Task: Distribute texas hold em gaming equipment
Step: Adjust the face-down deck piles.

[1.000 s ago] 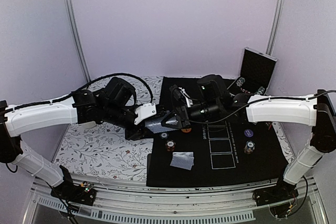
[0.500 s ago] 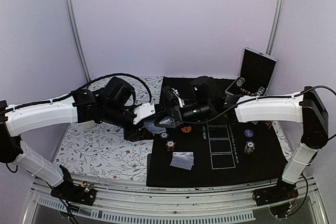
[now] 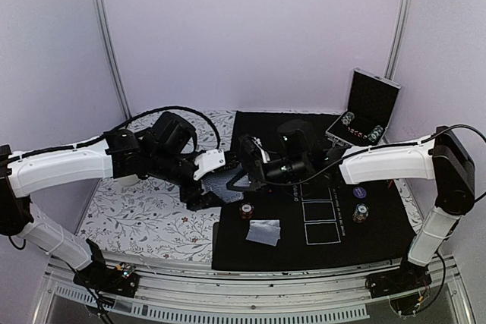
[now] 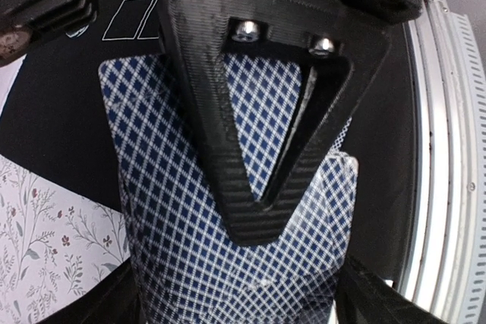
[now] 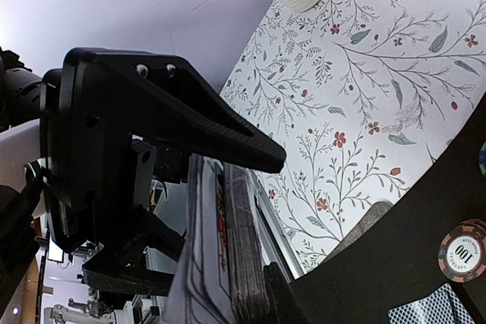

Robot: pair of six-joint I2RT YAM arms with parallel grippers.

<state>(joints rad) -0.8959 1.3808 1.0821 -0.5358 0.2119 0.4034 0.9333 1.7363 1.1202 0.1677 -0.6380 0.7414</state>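
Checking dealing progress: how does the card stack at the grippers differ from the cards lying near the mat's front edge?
The card stack is thick and pinched off the surface by the left gripper. The loose cards are thin, apparently two, and lie flat and free on the black mat. Both show checked backs.

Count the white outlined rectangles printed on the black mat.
3, in one column on the black mat, right of centre: the far rectangle, the middle rectangle and the near rectangle. Others may be hidden under the right arm.
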